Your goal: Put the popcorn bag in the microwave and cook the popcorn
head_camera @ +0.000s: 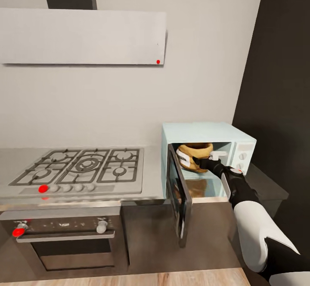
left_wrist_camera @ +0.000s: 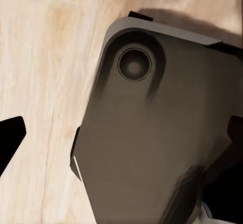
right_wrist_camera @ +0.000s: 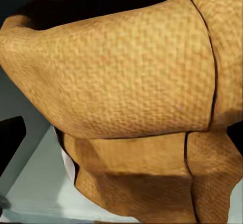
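Observation:
The pale mint-blue microwave (head_camera: 206, 133) stands on the grey countertop (head_camera: 150, 178) with its dark glass door (head_camera: 178, 191) swung open toward me. The tan-brown popcorn bag (head_camera: 193, 153) sits inside its chamber, rolled rim up and leaning a little. My right gripper (head_camera: 199, 161) reaches into the opening and is right against the bag's side. In the right wrist view the woven bag (right_wrist_camera: 126, 72) is very close, with the right gripper (right_wrist_camera: 121, 133) spread wide and open. Popcorn is hidden. My left gripper (left_wrist_camera: 121, 133) hangs open over the floor.
A gas hob (head_camera: 82, 165) lies left of the microwave, above a dark built-in oven (head_camera: 64, 234) with a red knob. A grey hood (head_camera: 82, 36) hangs overhead. A tall dark cabinet (head_camera: 280, 83) stands at the right. The left wrist view shows wooden floor (left_wrist_camera: 40, 82) and my dark base (left_wrist_camera: 162, 133).

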### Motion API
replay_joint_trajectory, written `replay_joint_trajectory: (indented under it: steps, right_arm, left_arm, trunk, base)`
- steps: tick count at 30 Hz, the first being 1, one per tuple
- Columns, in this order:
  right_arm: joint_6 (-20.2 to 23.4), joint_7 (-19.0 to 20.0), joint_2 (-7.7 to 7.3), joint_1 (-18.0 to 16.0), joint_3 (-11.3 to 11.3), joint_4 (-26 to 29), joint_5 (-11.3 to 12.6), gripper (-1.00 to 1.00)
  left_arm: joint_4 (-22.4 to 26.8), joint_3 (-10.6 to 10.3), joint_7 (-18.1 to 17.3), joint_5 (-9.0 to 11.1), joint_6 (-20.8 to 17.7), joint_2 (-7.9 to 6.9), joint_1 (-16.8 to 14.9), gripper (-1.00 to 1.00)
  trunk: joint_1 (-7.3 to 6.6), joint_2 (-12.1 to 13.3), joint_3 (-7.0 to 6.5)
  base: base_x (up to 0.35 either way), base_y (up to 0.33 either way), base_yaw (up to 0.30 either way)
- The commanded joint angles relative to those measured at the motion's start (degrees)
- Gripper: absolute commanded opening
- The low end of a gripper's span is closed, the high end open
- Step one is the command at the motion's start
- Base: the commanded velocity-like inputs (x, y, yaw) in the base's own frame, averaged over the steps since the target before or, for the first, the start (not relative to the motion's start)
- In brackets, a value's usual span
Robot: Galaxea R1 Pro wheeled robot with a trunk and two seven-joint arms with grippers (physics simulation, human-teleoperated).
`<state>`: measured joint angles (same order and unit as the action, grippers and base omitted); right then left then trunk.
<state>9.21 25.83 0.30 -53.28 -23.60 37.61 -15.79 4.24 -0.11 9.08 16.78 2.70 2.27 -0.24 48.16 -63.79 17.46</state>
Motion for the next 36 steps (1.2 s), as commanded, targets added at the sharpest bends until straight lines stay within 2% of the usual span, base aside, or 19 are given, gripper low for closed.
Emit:
replay_joint_trajectory:
  steps: [1,9,14,24,28,36]
  right_arm:
    - [0.3,0.5,0.05,0.0,-0.3,0.1,-0.3,1.0]
    - [0.3,0.5,0.13,0.0,-0.2,0.1,-1.9,1.0]
    - [0.3,0.6,0.08,0.0,-0.2,0.1,-2.0,1.0]
    - [0.3,0.7,0.05,-0.1,-0.3,0.1,-2.1,1.0]
    - [0.4,0.7,0.05,-0.1,-0.3,0.1,-3.1,1.0]
    - [0.4,0.7,0.03,0.0,-0.3,0.1,-3.3,1.0]
  left_arm:
    - [0.0,0.0,0.1,0.3,0.2,0.02,0.0,1.0]
    - [0.0,0.0,0.1,0.3,0.2,0.02,0.0,1.0]
    - [0.1,0.1,0.1,0.3,0.2,0.08,0.0,1.0]
    - [0.1,0.3,0.2,0.4,0.2,0.11,0.0,1.0]
    - [0.1,0.3,0.2,0.4,0.2,0.11,0.0,1.0]
    - [0.1,0.3,0.2,0.4,0.2,0.06,0.0,1.0]
  trunk:
    - [0.02,0.0,0.07]
    - [0.02,0.0,0.07]
    - [0.02,0.0,0.07]
    - [0.02,0.0,0.07]
    - [0.02,0.0,0.07]
    - [0.02,0.0,0.07]
  base:
    - [0.201,0.0,0.0]
    - [0.199,0.0,0.0]
    - [0.001,0.0,0.0]
    - [-0.285,0.0,0.0]
    - [-0.303,0.0,0.0]
    - [-0.294,0.0,0.0]
